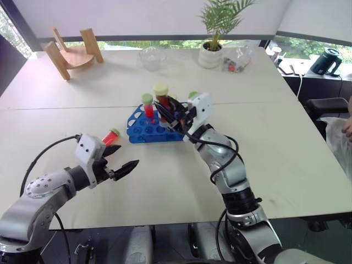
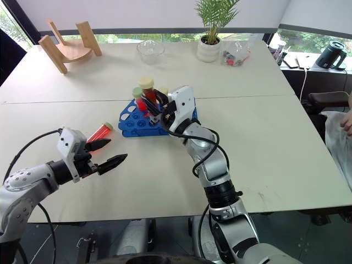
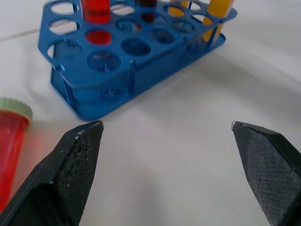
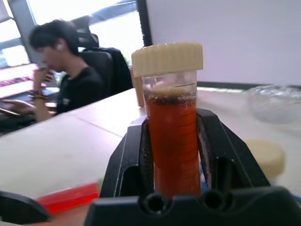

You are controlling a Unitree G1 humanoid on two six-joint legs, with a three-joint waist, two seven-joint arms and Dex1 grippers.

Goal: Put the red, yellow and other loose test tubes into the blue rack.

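Note:
The blue rack [image 1: 144,131] stands mid-table. A red tube with a green cap [image 1: 148,110] stands upright in it, and a yellow tube [image 3: 217,10] stands in a hole at its far side. My right gripper [image 1: 165,111] is shut on the brown tube with the cream cap [image 4: 173,141] and holds it upright over the rack; its lower end is hidden. Another red tube with a green cap [image 1: 111,137] lies on the table left of the rack. My left gripper [image 1: 124,158] hovers open just beside that tube, nothing between its fingers.
A curved wooden stand [image 1: 74,52] sits at the far left corner, with a glass bowl [image 1: 152,57], a potted plant [image 1: 211,53] and a clear bag [image 1: 237,59] along the far edge. A kettle [image 1: 328,60] stands far right. A person [image 4: 70,80] sits beyond the table.

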